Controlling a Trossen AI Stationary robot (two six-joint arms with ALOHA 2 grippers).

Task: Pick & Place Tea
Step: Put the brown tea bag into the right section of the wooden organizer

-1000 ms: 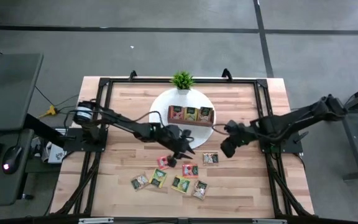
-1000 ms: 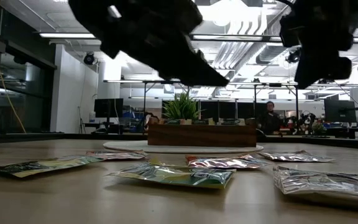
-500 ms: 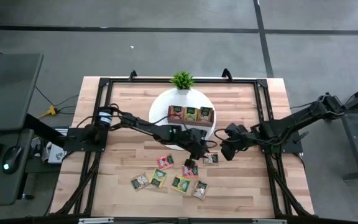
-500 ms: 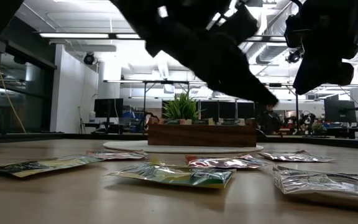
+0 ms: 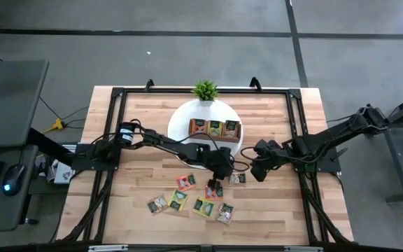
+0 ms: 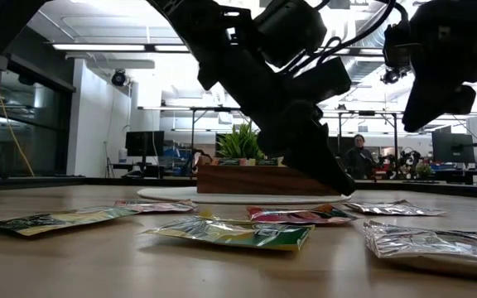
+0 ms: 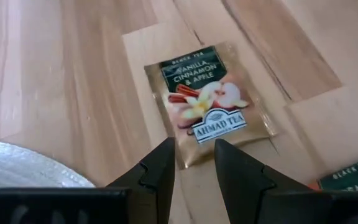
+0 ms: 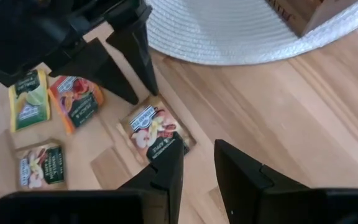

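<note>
Tray (image 5: 215,129) on round mat (image 5: 182,119), plant (image 5: 205,89) behind; sachets (image 5: 191,199) scattered in front.

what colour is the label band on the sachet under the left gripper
Dark green, atop the flat square vanilla cinnamon apple tea sachet; clearest in the left wrist view.

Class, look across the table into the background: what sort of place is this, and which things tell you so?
Probably an open-plan lab or workshop-style office: ceiling strip lights, desks with monitors, and a person at a workstation behind the wooden table.
</note>
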